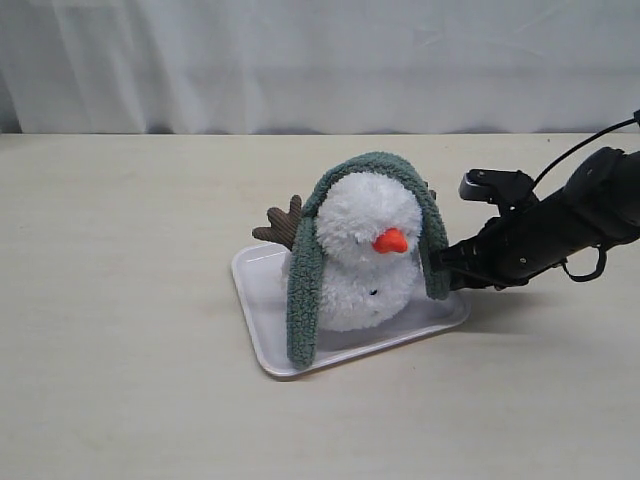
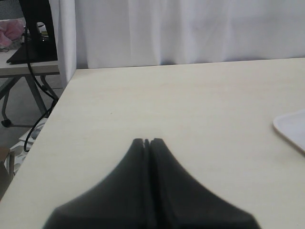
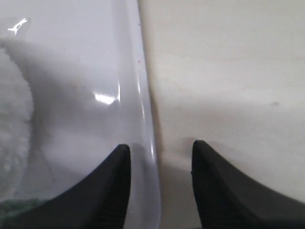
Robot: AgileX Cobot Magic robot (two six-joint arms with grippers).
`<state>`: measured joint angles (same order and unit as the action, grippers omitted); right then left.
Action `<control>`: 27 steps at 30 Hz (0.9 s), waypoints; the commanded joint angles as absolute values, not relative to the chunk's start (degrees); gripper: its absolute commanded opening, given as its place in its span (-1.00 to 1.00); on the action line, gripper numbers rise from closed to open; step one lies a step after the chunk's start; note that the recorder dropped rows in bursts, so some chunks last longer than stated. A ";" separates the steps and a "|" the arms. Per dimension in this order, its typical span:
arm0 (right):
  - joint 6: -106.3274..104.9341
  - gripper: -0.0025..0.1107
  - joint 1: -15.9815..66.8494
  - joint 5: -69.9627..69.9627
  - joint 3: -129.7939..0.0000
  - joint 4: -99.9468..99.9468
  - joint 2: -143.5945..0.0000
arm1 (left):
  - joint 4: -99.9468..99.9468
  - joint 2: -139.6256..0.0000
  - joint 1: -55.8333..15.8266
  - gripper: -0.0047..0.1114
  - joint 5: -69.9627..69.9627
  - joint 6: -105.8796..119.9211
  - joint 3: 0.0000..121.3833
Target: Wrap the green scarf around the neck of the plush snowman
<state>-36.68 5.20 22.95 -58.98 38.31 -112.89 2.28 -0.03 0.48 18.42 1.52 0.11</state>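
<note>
Just ahead of the right claw (image 1: 447, 266), in the exterior view, the green scarf (image 1: 372, 166) drapes over the head of the plush snowman (image 1: 365, 255), one end hanging at the claw's tips. The left wrist view shows the left claw (image 2: 147, 141) clenched on nothing above the table (image 2: 190, 95). In the right wrist view, the right claw's jaws stand released, straddling the rim of the white tray (image 3: 143, 95), with scarf and plush beside one finger.

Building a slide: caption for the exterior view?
Green scarf draped over the plush snowman on a white tray; right gripper beside one hanging end.
</note>
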 commanded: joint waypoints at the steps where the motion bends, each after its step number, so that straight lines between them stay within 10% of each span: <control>1: -37.95 -0.32 4.82 21.77 -59.23 38.13 -112.97 | 2.24 0.00 0.22 -0.92 17.62 1.43 0.00; 16: -42.57 -0.37 4.82 23.89 -59.23 39.78 -117.12 | 2.24 0.00 0.22 -0.92 17.62 1.43 0.00; 27: -39.41 -0.89 4.82 26.06 -59.23 39.78 -117.12 | 2.24 0.00 0.22 -0.92 17.62 1.43 0.00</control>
<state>-41.49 5.20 24.09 -60.10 41.72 -115.47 2.28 -0.03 0.48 18.42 1.52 0.11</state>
